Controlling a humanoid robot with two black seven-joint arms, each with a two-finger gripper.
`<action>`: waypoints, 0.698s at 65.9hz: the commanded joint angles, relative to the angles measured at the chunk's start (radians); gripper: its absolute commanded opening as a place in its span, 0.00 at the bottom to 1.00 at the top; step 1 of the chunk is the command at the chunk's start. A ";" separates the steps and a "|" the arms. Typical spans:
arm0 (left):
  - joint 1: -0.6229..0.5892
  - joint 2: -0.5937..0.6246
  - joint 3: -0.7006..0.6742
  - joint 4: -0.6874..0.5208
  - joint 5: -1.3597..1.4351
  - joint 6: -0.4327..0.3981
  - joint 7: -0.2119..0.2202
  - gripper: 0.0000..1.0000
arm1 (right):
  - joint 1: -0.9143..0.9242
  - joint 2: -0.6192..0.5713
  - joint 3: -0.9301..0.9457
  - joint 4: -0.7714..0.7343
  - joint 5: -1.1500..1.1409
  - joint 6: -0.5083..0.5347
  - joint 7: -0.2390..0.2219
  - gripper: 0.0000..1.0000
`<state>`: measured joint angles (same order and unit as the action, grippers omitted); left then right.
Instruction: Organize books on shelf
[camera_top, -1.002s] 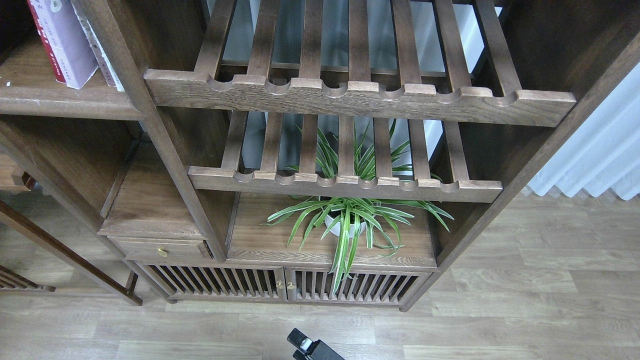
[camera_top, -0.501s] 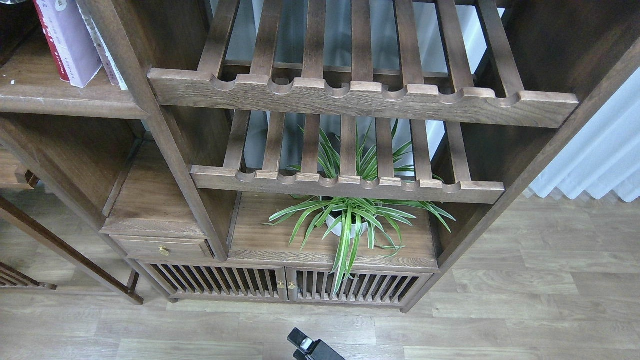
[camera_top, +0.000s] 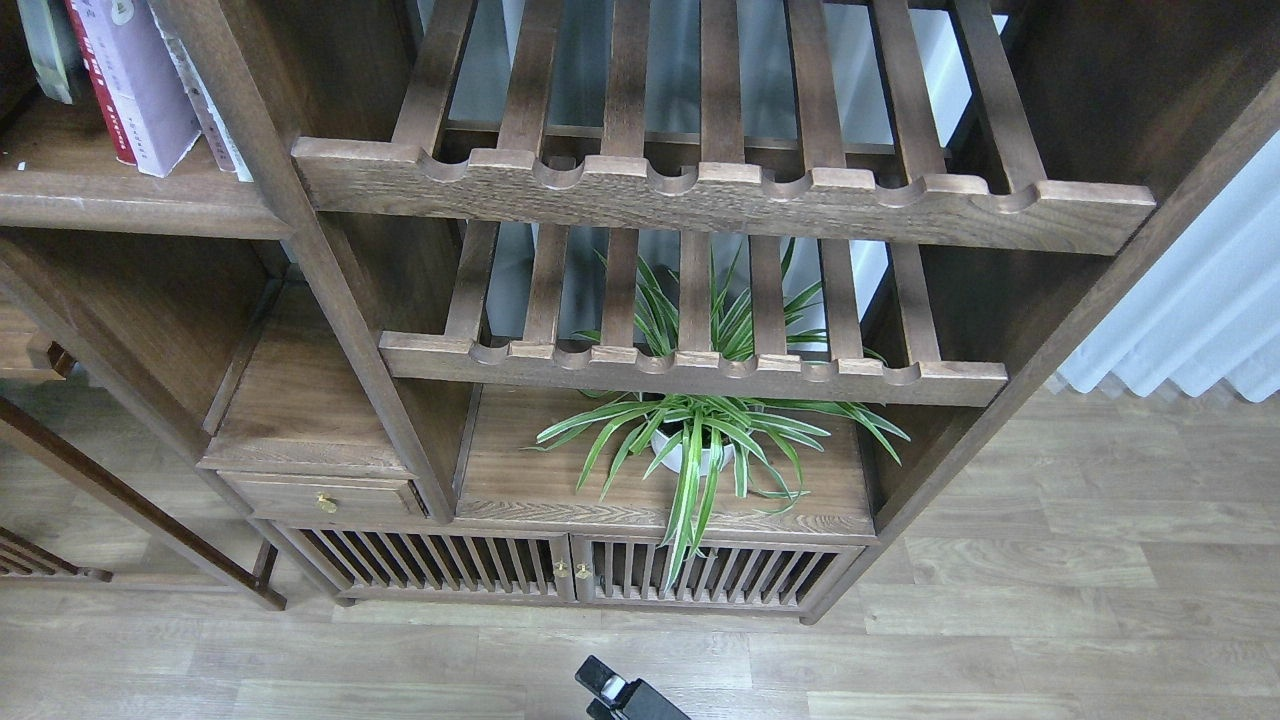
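Books (camera_top: 140, 90) stand upright on shelf (camera_top: 130, 205) — leaning slightly.

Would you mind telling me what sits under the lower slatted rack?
A potted spider plant in a white pot stands on the board below the lower slatted rack. Leaves hide most of the pot, and the rack covers the plant's upper leaves.

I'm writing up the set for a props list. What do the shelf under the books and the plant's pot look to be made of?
The shelf looks like solid dark-stained wood with a matte finish: grain lines show along its rounded front edge. The pot seems to be smooth white glazed ceramic or plastic; leaves hide most of it, so I can't settle which.
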<state>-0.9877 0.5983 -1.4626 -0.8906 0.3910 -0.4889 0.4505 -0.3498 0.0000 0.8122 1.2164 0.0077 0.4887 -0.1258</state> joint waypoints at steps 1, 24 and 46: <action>0.035 0.003 -0.016 -0.016 -0.046 0.000 -0.001 0.49 | 0.000 0.000 -0.001 0.000 0.000 0.000 0.000 0.99; 0.192 0.008 -0.163 -0.117 -0.144 0.000 -0.001 0.49 | 0.000 0.000 -0.001 0.000 0.000 0.000 0.000 0.99; 0.572 0.006 -0.295 -0.364 -0.250 0.000 -0.006 0.51 | 0.003 0.000 0.030 0.000 0.012 0.000 0.003 0.99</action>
<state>-0.5433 0.6063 -1.7223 -1.1691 0.1517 -0.4887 0.4480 -0.3484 0.0000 0.8424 1.2164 0.0150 0.4887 -0.1227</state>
